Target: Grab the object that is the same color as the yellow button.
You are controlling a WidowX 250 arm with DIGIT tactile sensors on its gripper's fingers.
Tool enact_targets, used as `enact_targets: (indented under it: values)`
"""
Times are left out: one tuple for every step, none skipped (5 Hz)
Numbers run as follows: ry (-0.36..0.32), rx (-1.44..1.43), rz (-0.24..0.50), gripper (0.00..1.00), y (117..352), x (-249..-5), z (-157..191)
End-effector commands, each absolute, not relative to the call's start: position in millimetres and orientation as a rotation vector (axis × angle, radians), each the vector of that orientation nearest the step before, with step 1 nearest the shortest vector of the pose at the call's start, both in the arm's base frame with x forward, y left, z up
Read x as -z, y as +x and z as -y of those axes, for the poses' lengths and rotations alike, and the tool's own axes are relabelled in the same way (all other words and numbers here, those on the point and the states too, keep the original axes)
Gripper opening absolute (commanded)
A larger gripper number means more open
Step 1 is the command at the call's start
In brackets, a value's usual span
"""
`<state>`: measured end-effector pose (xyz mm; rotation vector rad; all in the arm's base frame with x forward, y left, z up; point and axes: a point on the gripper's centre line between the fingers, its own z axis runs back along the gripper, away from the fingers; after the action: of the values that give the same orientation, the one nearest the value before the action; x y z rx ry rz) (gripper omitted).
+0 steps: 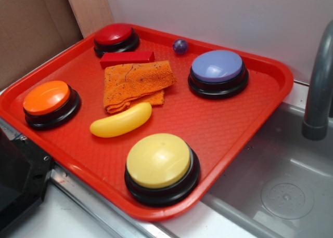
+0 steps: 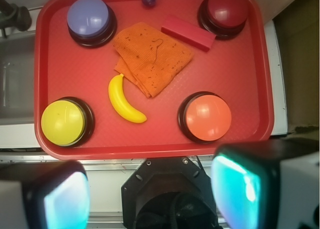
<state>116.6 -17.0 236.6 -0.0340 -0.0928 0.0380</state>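
Observation:
A glossy yellow banana (image 1: 120, 120) (image 2: 125, 99) lies on the red tray (image 1: 229, 123) (image 2: 240, 84), just in front of the orange cloth. The pale-yellow button (image 1: 158, 161) (image 2: 63, 121) stands at the tray's near corner, a short gap from the banana. In the wrist view my gripper (image 2: 150, 191) hangs high above the tray's near edge, well back from the banana. Its two teal pads (image 2: 66, 201) stand far apart with nothing between them, so it is open. The exterior view does not show the gripper.
An orange cloth (image 1: 136, 83) (image 2: 152, 56) is crumpled mid-tray, touching a red block (image 1: 127, 57) (image 2: 188, 32). Orange (image 1: 48, 98), red (image 1: 114, 36) and blue-purple (image 1: 217, 67) buttons fill the other corners. A small purple ball (image 1: 180, 45) sits at the far rim. A grey faucet (image 1: 318, 87) and sink lie right.

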Motion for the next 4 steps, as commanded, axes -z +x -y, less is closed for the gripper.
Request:
enact_targets:
  values:
    - [-0.034,-0.038,0.093,1.0,116.6,-236.6,17.0]
    - [-0.022,-0.02,0.157,1.0,135.4,-212.7,13.4]
    - [-0.036,0.061,0.187,1.0,147.5,-182.4,14.0]
    - [-0.036,0.095,0.219,1.0,158.9,-152.2,24.9]
